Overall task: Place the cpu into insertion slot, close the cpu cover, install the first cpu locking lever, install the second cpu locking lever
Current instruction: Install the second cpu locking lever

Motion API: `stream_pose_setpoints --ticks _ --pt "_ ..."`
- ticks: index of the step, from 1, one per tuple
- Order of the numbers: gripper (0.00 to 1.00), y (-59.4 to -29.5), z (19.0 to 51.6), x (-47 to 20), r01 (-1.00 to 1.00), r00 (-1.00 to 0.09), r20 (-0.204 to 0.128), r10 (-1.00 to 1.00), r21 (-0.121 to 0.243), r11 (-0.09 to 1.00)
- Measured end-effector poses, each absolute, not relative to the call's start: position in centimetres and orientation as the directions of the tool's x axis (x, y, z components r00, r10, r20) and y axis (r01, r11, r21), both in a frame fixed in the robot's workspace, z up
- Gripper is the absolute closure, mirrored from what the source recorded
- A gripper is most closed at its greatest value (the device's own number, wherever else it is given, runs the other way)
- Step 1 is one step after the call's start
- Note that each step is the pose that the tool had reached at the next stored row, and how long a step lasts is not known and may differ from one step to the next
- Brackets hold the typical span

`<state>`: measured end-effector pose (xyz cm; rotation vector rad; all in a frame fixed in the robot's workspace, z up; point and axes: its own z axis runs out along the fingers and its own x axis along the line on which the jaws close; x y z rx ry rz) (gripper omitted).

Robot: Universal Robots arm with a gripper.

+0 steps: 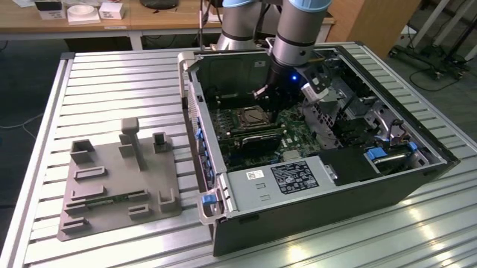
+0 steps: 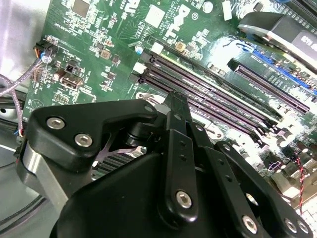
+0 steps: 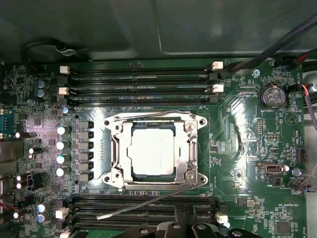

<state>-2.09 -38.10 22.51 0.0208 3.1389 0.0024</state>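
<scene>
In the first wrist view the cpu (image 3: 151, 148) is sitting flat in the insertion slot (image 3: 115, 127) near the middle of the green board (image 3: 237, 144), and the cpu cover (image 3: 191, 148) is lying closed over it, framing the chip through its window. One thin locking lever (image 3: 143, 204) is standing loose, angling out from the socket's near edge across the long memory slots (image 3: 138, 210). A second rod (image 3: 143, 115) is running along the socket's far edge, and whether it is latched is hard to tell.

The hand (image 3: 183, 227) is hovering just beside the loose lever's side of the socket. It is pressed together.

The step in hand looks like seating this lever. Doing it well probably means contacting the rod near its free end, pressing down steadily, then sweeping it sideways under its catch, all while keeping clear of the memory slot clips and leaving the cover undisturbed.
</scene>
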Motion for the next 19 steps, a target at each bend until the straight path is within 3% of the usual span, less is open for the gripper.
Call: stream_pose_setpoints --ticks 19 --pt "0.9 -38.1 22.24 -3.06 0.01 -1.0 -0.003 0.01 0.001 1.0"
